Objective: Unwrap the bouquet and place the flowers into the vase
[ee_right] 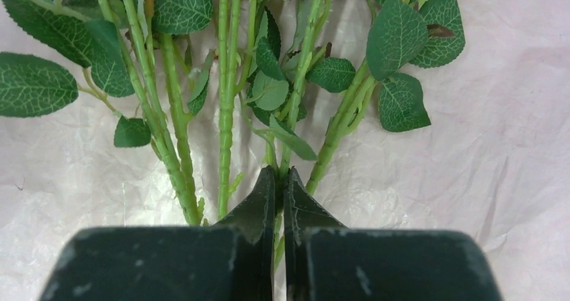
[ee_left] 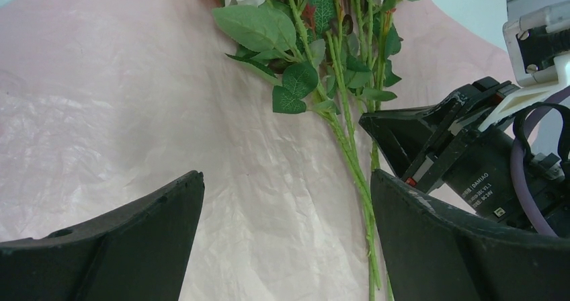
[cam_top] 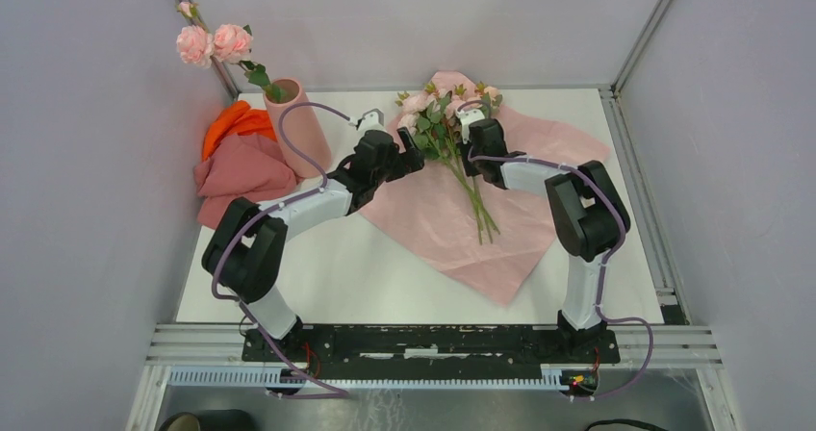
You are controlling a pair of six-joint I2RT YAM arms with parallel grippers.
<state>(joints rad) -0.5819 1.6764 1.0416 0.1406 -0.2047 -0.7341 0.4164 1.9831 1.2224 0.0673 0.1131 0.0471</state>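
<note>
You'll see two crumpled cloths in the far left corner of the white tabletop. The orange cloth lies nearest the back edge. The salmon-pink cloth touches its near side, bunched along the left edge.

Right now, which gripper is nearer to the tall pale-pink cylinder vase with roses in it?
Left. The left gripper hangs open between the vase and the pale pink, green-stemmed flowers; the right gripper sits on their far side, shut on a stem.
</note>
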